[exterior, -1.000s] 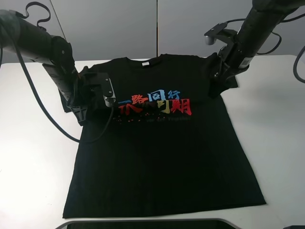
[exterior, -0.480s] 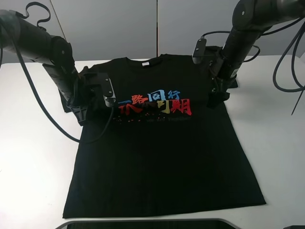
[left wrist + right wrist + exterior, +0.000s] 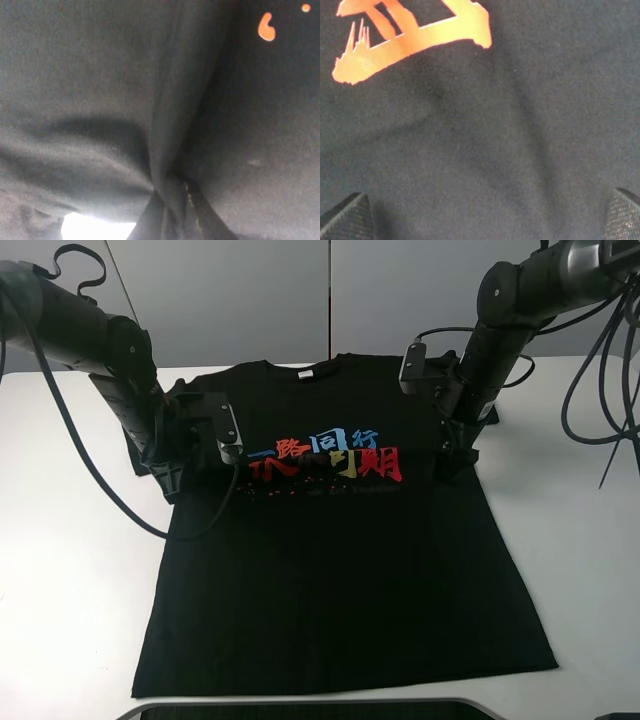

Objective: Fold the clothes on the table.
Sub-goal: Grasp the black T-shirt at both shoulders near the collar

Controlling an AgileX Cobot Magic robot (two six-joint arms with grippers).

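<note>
One shirt, one counter, two grippers.
One black short-sleeved T-shirt [image 3: 340, 570] with red, blue and yellow characters [image 3: 325, 458] lies flat, print up, on the white counter [image 3: 70, 580], collar at the far side. Left gripper [image 3: 175, 210]: closed tight, pinching a raised ridge of black cloth by the sleeve on its own side. Right gripper [image 3: 485, 220]: spread wide, fingertips [image 3: 345, 217] low over the cloth beside the print's end; cannot tell whether they touch the fabric.
</note>
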